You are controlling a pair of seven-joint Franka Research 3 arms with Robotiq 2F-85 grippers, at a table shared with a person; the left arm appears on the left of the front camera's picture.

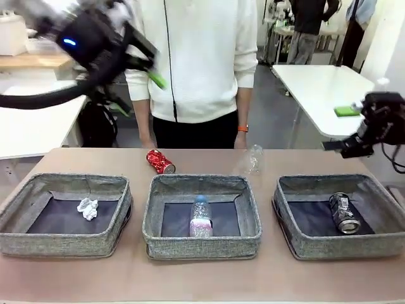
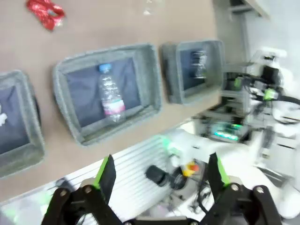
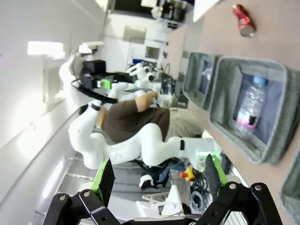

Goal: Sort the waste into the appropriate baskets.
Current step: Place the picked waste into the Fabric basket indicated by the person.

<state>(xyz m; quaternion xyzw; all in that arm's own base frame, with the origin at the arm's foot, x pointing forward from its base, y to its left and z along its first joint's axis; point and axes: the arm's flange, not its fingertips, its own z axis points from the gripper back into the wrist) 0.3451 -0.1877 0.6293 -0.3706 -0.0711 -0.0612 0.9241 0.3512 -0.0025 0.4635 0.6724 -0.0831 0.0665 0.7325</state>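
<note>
Three grey baskets stand in a row. A paper ball (image 1: 88, 208) lies in the left basket (image 1: 60, 244), a clear bottle (image 1: 201, 217) in the middle basket (image 1: 202, 244), and a dark can (image 1: 343, 213) in the right basket (image 1: 345, 244). Behind them on the table lie a crushed red can (image 1: 160, 161) and a crushed clear container (image 1: 252, 158). My left gripper (image 1: 140, 94) hangs open high at the back left, its view (image 2: 161, 173) looking down on the bottle (image 2: 110, 93) and red can (image 2: 45, 9). My right gripper (image 1: 342, 130) is open, raised at the right, nothing between its fingers (image 3: 158, 175).
A person in a white top (image 1: 190, 57) stands at the far edge, hands hanging near the table. White tables stand behind at the left (image 1: 31, 130) and right (image 1: 323, 88). Bare tabletop (image 1: 202, 278) runs in front of the baskets.
</note>
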